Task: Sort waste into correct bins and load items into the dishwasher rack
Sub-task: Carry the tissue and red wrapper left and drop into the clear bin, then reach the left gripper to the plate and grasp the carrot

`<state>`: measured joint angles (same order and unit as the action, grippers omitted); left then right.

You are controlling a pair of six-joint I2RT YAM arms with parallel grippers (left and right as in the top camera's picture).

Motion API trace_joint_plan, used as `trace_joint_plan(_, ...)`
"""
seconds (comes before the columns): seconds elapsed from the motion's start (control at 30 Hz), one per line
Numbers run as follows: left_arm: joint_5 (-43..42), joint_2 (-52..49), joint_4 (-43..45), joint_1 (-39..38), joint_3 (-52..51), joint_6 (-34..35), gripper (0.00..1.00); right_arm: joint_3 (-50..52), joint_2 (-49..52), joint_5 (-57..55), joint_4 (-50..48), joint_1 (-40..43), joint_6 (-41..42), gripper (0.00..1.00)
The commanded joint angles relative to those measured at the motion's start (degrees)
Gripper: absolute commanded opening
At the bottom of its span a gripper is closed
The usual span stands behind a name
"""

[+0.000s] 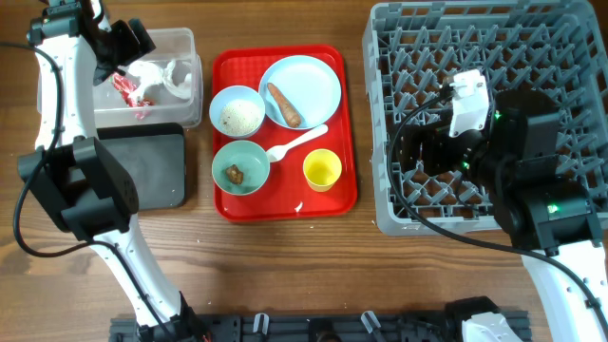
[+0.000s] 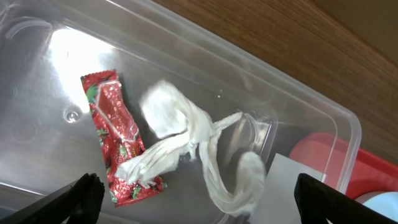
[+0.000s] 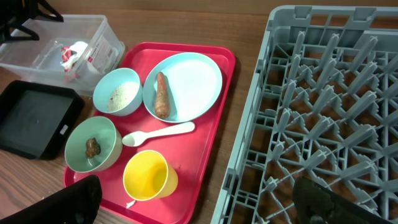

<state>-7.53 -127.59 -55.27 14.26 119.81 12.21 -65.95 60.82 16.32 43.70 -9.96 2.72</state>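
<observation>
Wooden table (image 1: 285,266); wrapper (image 2: 113,127), paper (image 2: 166,113) in clear tub (image 2: 323,107); left gripper (image 2: 199,186), right gripper (image 3: 198,185) jaws apart.

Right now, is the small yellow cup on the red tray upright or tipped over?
Upright. The small yellow plastic cup stands on the flat red serving tray, its round open mouth facing up, nothing visible inside.
</observation>
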Motion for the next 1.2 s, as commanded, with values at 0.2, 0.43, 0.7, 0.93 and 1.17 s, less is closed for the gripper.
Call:
trace_joint_plan(0.2, -8.07, 3.52, 0.11, -1.36, -0.13, -3.19, 0.92, -1.31, 0.15, 0.92, 0.02, -0.13, 0.31, 1.0)
trace_joint_plan(0.43, -10.21, 7.1, -4.5, -10.54, -0.13, -4.0, 0.94, -1.27, 0.39, 0.94, 0.04, -0.13, 0.31, 1.0)
trace_joint_plan(0.7, -2.08, 3.67, -5.29, -24.96, -0.31, 5.09, 1.0, -1.27, 1.29, 0.96, 0.07, -0.13, 0.44, 1.0)
trace_joint_plan(0.93, 7.74, -1.27, -3.02, -33.42, -0.37, 14.05, 1.0, -1.27, 2.1, 0.98, 0.15, -0.13, 0.46, 1.0)
trace_joint_plan(1.17, 12.74, -6.51, -1.77, -37.4, -0.37, 19.54, 1.0, -1.27, 2.58, 0.98, 0.92, -0.13, 0.46, 1.0)
